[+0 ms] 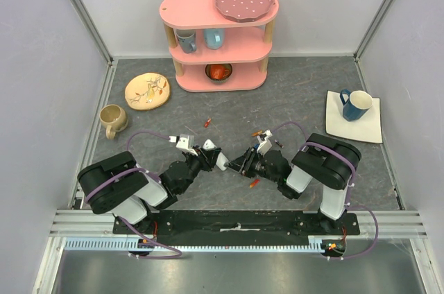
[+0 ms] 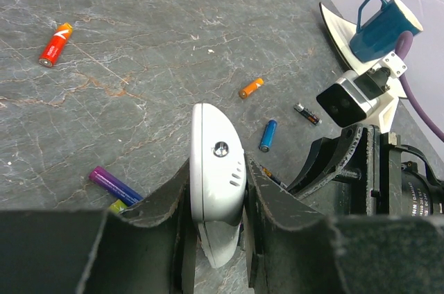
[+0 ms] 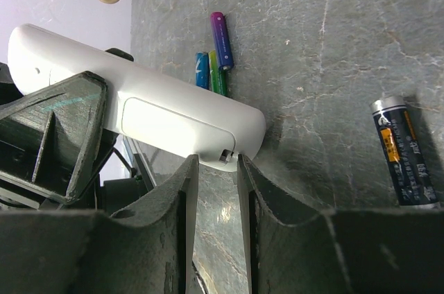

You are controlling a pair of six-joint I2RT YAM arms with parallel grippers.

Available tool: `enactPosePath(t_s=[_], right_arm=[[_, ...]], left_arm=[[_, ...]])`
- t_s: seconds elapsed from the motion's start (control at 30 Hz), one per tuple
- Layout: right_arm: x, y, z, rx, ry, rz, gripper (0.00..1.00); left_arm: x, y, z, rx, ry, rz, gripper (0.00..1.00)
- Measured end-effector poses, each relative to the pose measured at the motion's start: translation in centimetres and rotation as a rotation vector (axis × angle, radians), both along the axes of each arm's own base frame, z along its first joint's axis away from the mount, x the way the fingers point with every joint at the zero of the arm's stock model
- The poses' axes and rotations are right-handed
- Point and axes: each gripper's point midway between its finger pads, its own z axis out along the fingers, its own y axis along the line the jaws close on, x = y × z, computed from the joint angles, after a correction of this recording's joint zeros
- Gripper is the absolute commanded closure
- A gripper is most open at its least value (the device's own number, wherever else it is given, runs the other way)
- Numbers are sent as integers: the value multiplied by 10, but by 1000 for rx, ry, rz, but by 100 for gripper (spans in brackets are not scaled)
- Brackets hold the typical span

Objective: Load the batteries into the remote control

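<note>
The remote control (image 2: 216, 162) is smooth, glossy white plastic; the tabletop (image 2: 173, 44) looks matt, marbled grey (the batteries (image 2: 55, 44) have shiny wrappers).

I have the left arm (image 1: 139, 186) folded low over the table (image 1: 312, 86), reaching inward, with the left tool (image 2: 217, 193) clamped on the remote control (image 2: 216, 162), one finger on each long side. My right arm (image 1: 319, 159) reaches in just as low from the other side, so the two tools nearly meet. The right tool (image 3: 215, 169) has its fingers a narrow gap apart, tips at the remote control's end.
</note>
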Motion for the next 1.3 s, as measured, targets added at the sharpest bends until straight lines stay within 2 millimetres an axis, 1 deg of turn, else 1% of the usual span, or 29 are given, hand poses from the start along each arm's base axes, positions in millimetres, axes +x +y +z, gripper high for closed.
enactPosePath(t_s=[0.23, 0.4, 0.67, 0.9, 1.0, 1.13, 1.3], right_arm=[[1, 1, 1, 4, -3, 0, 59], [2, 3, 3, 8, -5, 3, 59], [2, 3, 2, 4, -2, 3, 63], [2, 2, 1, 2, -1, 3, 64], [2, 2, 1, 2, 0, 3, 62], [2, 3, 2, 5, -2, 4, 57], [2, 3, 5, 10, -7, 4, 55]], left_arm=[[1, 1, 0, -1, -1, 8, 98], [1, 1, 0, -1, -2, 12, 98], [2, 2, 0, -2, -3, 15, 98], [2, 2, 0, -2, -3, 15, 98], [2, 2, 0, -2, -3, 16, 98], [2, 2, 0, -2, -3, 16, 98], [2, 2, 0, -3, -3, 18, 98]])
